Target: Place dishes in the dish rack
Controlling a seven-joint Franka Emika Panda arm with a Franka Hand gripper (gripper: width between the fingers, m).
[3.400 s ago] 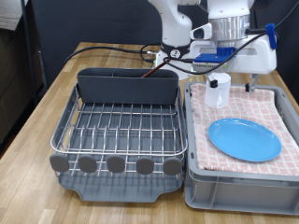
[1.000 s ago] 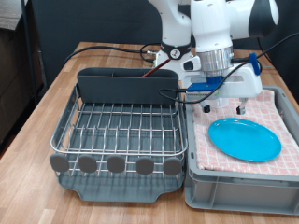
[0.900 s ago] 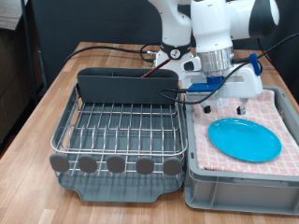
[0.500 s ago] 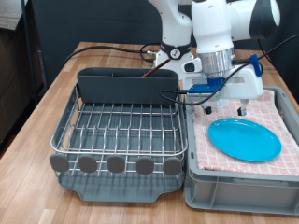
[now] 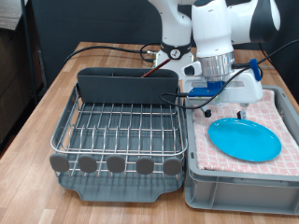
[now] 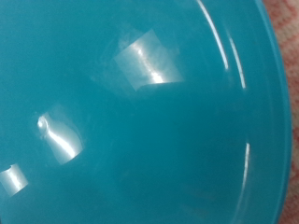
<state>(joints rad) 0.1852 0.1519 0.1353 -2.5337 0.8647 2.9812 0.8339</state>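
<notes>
Blue plate [image 5: 244,139] flat on pink towel [image 5: 280,110] in crate [image 5: 238,186]. Rack [image 5: 118,131] on counter [image 5: 37,131], wires bare. Fingers [image 5: 220,111] low beside plate; fully open. Wrist view: plate [image 6: 131,112] fills frame

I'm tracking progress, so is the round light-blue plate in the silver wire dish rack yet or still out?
Out. The round light-blue plate lies flat on the pink checked towel, beside the silver wire dish rack.
</notes>
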